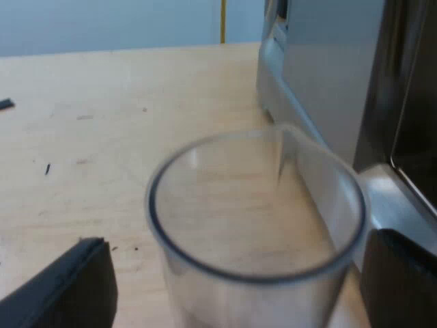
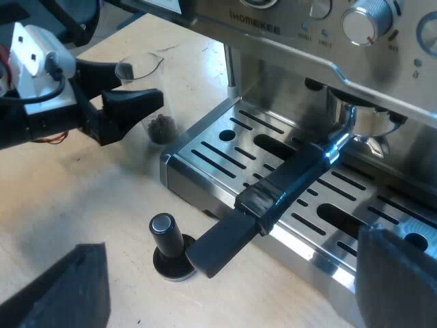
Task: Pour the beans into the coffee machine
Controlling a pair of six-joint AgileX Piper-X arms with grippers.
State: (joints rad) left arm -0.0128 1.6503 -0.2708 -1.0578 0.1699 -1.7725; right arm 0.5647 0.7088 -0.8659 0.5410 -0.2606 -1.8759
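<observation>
My left gripper [image 1: 239, 244] is spread around the measuring glass [image 1: 256, 225], which stands on the table [image 1: 102, 116] just beside the espresso machine [image 1: 328, 82], with beans [image 2: 160, 128] in its bottom. My right gripper [image 2: 232, 242] hangs spread and empty over the holder [image 2: 273, 198] and the tamper [image 2: 164, 236]. Beyond them, the knob [image 2: 367, 22] has its mark at about five o'clock.

The measuring glass [image 1: 249, 297] is clear plastic, the espresso machine [image 2: 287, 34] brushed metal.
</observation>
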